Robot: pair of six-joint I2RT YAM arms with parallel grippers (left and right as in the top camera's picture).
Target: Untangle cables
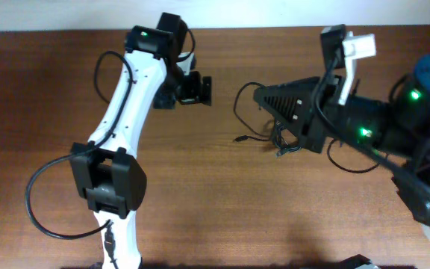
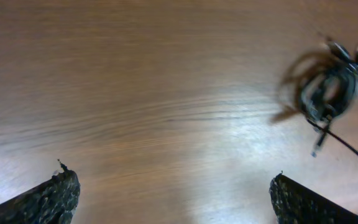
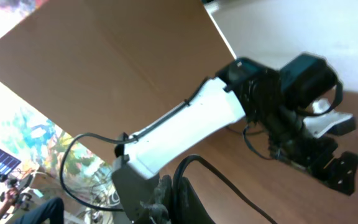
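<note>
The cables lie as a small tangled black bundle on the wooden table, partly under my right arm. One plug end sticks out to the left. A thin loop runs from the bundle up to my right gripper. In the right wrist view that gripper is shut on a black cable strand. My left gripper hovers to the left of the loop. In the left wrist view it is wide open and empty, with the blurred bundle far right of it.
The left arm's white link stretches from the front left to the back centre of the table. Thick black arm cables loop at the front left. The table's back edge is close behind both grippers.
</note>
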